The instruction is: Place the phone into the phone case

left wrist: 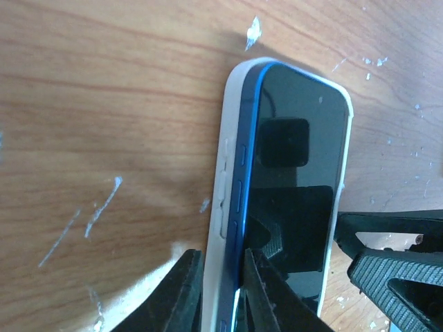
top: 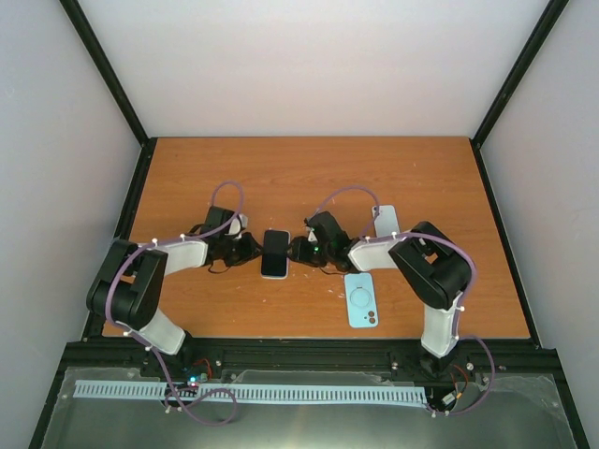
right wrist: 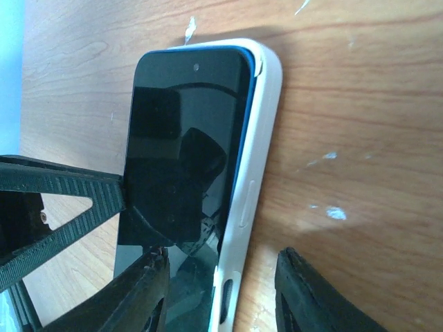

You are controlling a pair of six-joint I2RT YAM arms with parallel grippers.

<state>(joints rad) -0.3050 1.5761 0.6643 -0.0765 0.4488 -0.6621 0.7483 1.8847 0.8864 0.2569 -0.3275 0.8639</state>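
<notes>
On the tabletop (top: 309,178), the blue phone (top: 274,251) lies partly seated in the white phone case (left wrist: 225,207), one long edge raised. The left end effector (left wrist: 221,294) pinches that side; the right end effector (right wrist: 221,290) straddles the other, jaws apart.

Phone (top: 274,251) lies screen-up mid-tabletop, long axis running near to far. Blue frame, dark glossy screen, display off. It sits in a white phone case (left wrist: 223,200) lying flat on the wood, but isn't fully seated. In the left wrist view, the phone's (left wrist: 294,187) three-button long edge rides above the case wall, with the blue side fully exposed. On the opposite long edge, the phone (right wrist: 183,152) sits lower against the case (right wrist: 259,159) wall. Only a thin blue line and a blue corner show there.
</notes>
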